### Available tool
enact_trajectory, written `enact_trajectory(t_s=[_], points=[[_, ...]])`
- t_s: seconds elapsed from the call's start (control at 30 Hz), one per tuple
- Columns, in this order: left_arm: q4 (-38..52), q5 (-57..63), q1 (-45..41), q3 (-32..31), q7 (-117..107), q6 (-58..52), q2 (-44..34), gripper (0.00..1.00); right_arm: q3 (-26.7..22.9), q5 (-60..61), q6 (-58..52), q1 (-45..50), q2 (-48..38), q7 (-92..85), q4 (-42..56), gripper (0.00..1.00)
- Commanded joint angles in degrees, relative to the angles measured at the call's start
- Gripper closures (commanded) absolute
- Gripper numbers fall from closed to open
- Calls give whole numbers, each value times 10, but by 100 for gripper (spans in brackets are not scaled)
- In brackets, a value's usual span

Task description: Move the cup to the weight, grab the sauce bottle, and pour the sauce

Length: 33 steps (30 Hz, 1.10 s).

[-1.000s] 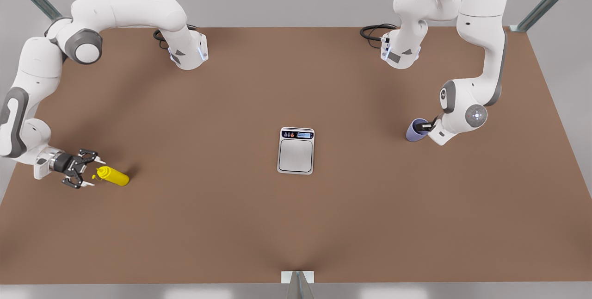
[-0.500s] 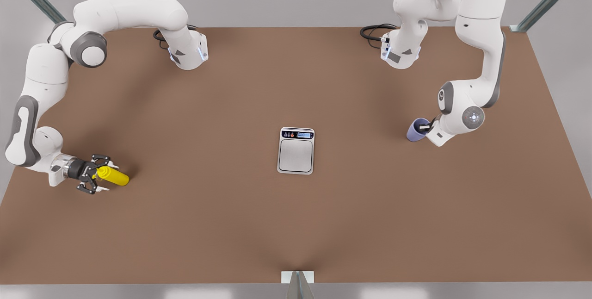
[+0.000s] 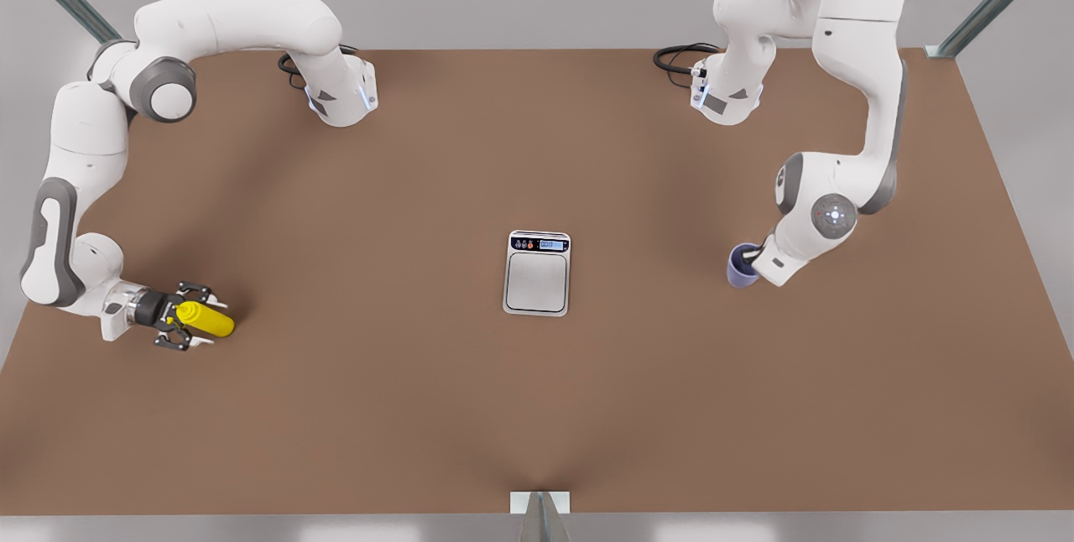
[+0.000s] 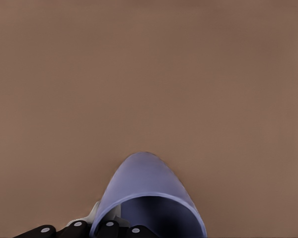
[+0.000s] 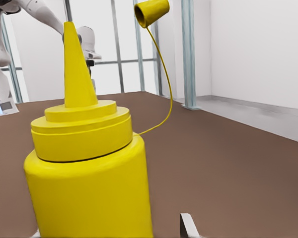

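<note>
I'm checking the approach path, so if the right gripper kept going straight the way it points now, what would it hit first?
The sauce bottle: the right gripper points along the table at it, fingers already flanking its body. Contact isn't clear.

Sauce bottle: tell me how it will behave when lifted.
The sauce bottle is round-bodied, so it may roll if released sideways. Its tethered cap dangles open and could swing. The right end effector straddles the smooth sides, which might slip.

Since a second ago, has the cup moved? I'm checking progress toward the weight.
Yes. The cup, in the left gripper, has shifted toward the weight and nearer the front view's bottom edge.
</note>
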Motion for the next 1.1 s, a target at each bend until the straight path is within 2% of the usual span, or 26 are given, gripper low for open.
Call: enact_trajectory(t_s=[0.0,0.07,0.17,0.27,0.37,0.6,0.83,0.87,0.9,0.93,1.07], points=[[10,-92,2,-15,-13,0,5,79,0,1,0,0,0,-3,1,52],[57,-92,2,-68,-93,0,34,79,0,1,0,4,-1,-3,1,57],[139,-92,-23,-131,-243,0,86,79,0,7,-1,12,-2,2,1,60],[195,-91,-71,-159,-340,0,129,79,2,6,-1,13,-4,9,1,60],[240,-92,-76,-217,-377,0,176,79,3,6,-3,17,-6,29,8,60],[285,-89,-120,-226,-372,4,230,79,4,-7,-18,30,-39,72,22,60],[301,-91,-132,-226,-379,5,244,79,4,-15,-24,43,-52,86,21,57],[301,-90,-132,-226,-378,5,245,71,12,-15,-24,42,-53,89,21,57],[301,-90,-132,-225,-378,5,248,21,12,-14,-25,42,-56,96,22,57],[301,-88,-132,-226,-377,5,250,0,14,-21,-30,47,-65,120,23,58],[301,-88,-132,-225,-377,6,251,0,16,-54,-30,84,-116,210,38,58]])
